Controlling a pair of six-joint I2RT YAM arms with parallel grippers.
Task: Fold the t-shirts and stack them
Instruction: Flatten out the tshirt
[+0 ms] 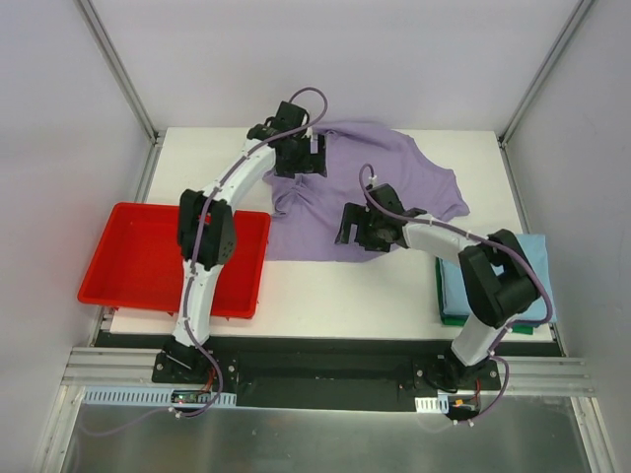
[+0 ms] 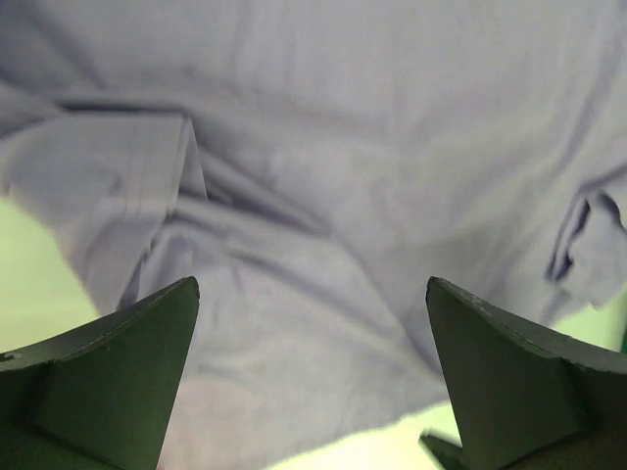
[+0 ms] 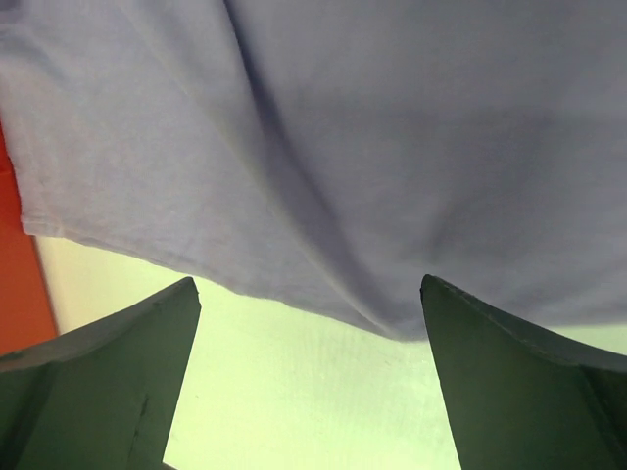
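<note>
Left gripper and right gripper gaping wide, nothing held, poised over lavender t-shirt sprawled unfolded from centre to 12 o'clock, light blue t-shirt atop dark green t-shirt already stacked at 4 o'clock.
</note>
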